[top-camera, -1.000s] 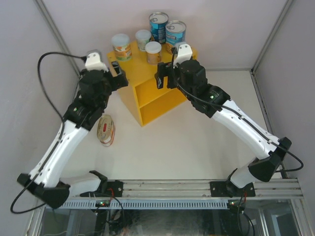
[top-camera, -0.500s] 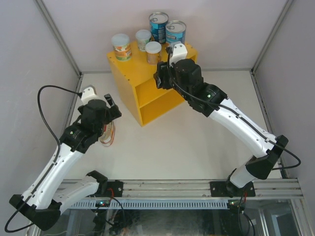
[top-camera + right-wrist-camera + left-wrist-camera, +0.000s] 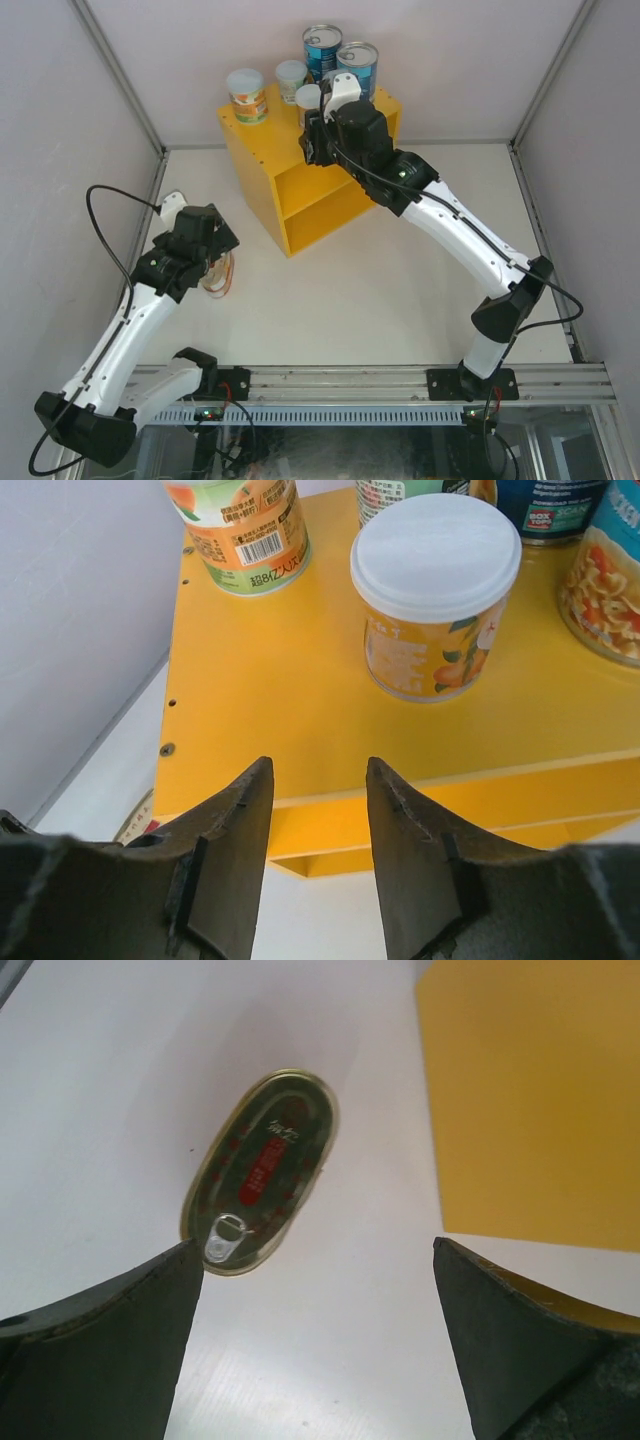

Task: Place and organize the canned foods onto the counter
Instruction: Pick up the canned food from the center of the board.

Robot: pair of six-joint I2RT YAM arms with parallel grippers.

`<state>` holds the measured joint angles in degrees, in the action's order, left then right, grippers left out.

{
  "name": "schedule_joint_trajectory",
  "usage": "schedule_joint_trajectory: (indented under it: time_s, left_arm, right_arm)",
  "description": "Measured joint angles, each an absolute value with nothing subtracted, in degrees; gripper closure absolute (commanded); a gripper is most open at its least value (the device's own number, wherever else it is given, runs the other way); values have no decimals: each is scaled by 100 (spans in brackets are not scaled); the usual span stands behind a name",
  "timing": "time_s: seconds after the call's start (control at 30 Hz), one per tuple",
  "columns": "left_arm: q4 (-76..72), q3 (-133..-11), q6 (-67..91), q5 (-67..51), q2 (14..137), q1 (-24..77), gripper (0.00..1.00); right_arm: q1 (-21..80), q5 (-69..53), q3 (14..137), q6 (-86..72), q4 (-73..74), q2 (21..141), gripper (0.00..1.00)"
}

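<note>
The left gripper hangs over the white table with its two dark fingers spread wide and nothing between them. The tip of its left-hand finger sits just beside the pull-tab end of a flat oval tin. That tin lies lid up on the table near the counter, not touching it. It has a gold rim, a dark olive face, a red strip of print down the middle and a silver ring-pull. The right gripper hovers over the front edge of the counter's flat top, its jaws parted by a modest gap and likewise empty.

The counter is a bright yellow box with an open front and one inner shelf. Five cans stand on its top: two tall blue-labelled cans at the back and three small pale-lidded ones in front. The nearest small can has a white lid and an orange fruit label, and a second small can shows a barcode on green and orange.

Only the overhead view takes in the whole spread — both arms, the counter and the row of cans. In that view, though, the left arm covers much of the oval tin (its lid cannot be read there), and the right wrist hides part of the nearest small can. The left wrist camera alone shows the tin's lid plainly; the right wrist camera alone gives the can labels.
</note>
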<state>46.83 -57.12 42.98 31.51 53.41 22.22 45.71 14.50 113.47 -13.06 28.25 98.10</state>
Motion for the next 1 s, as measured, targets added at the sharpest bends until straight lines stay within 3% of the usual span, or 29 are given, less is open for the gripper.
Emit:
schedule_joint_trajectory:
  time_s: [0.3, 1.0]
  left_arm:
    - [4722, -5411, 4248, 2668, 5489, 1402, 0]
    - [4058, -4904, 3334, 2222, 6049, 884, 0]
  right_arm:
    - [4440, 1199, 11950, -1372, 2867, 10534, 59]
    - [3955, 615, 12599, -1457, 2928, 11244, 57]
